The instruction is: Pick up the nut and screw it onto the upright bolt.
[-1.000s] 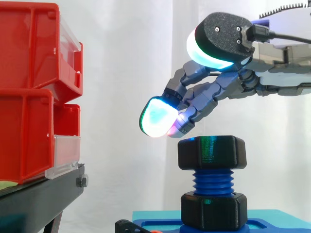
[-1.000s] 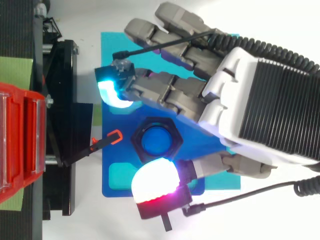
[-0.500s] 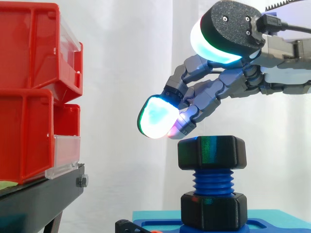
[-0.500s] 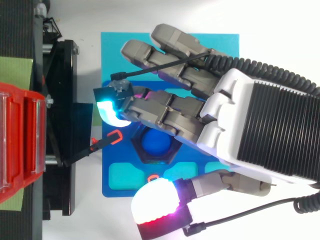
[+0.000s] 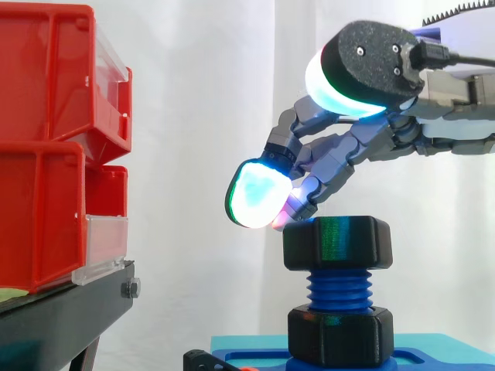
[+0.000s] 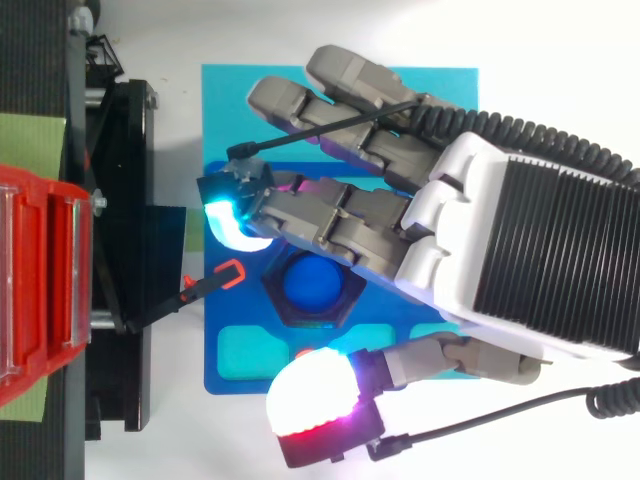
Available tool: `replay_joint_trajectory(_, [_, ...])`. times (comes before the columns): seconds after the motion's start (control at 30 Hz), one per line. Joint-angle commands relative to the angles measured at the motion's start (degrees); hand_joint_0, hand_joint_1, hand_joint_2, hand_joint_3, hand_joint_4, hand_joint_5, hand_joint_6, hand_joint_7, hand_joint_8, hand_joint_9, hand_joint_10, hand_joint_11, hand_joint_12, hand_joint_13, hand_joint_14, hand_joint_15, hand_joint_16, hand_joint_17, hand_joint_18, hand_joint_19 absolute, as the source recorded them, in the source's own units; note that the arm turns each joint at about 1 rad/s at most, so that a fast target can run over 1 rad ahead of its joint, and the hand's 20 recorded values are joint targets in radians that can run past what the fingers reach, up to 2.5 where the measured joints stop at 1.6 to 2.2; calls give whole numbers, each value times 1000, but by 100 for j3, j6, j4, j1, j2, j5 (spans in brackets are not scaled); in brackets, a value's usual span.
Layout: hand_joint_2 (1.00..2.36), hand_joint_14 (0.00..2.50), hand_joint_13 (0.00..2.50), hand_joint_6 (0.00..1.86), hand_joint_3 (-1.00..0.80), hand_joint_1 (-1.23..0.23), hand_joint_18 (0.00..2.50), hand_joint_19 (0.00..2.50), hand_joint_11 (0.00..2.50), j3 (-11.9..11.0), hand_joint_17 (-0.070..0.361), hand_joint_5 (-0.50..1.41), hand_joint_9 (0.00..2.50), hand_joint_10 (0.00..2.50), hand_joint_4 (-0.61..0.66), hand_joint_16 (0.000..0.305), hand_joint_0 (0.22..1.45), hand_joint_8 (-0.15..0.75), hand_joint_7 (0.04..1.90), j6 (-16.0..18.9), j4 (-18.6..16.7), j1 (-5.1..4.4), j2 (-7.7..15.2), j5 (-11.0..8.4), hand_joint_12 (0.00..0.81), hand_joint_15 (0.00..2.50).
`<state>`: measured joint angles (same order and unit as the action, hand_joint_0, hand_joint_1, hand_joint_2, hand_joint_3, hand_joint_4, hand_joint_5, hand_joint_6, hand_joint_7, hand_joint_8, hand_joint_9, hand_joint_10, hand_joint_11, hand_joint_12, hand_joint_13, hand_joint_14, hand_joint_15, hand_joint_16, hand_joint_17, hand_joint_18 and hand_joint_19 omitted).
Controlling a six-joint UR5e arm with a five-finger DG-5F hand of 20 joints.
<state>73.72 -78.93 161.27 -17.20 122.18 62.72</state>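
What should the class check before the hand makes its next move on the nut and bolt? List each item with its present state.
1. Bolt stands upright on the blue base: ok.
2. Nut sits level on the bolt's top: ok.
3. Hand is over the nut: ok.
4. Fingers grip the nut: not ok; they hang above it, bent but holding nothing.
5. A fingertip touches the nut's top edge: cannot tell.
6. Nut is screwed down to the lower nut: not ok; bare thread shows between them.
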Motion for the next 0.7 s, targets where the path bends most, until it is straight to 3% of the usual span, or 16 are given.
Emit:
replay_joint_trajectory(0.0, [1000, 0, 214, 504, -500, -106, 0, 0, 0, 2, 117, -46, 586, 0, 226, 52, 503, 242, 1048, 0, 18, -3, -1, 3, 324, 0])
replay_joint_trajectory(0.33, [1000, 0, 313, 504, -500, -193, 20, 0, 0, 2, 108, -75, 671, 0, 235, 48, 503, 257, 1122, 0, 309, -3, -1, 47, 315, 0])
replay_joint_trajectory(0.67, [1000, 0, 349, 504, -500, -218, 61, 0, 0, 11, 108, -76, 682, 0, 235, 48, 501, 261, 1155, 0, 379, 15, 8, 109, 312, 0])
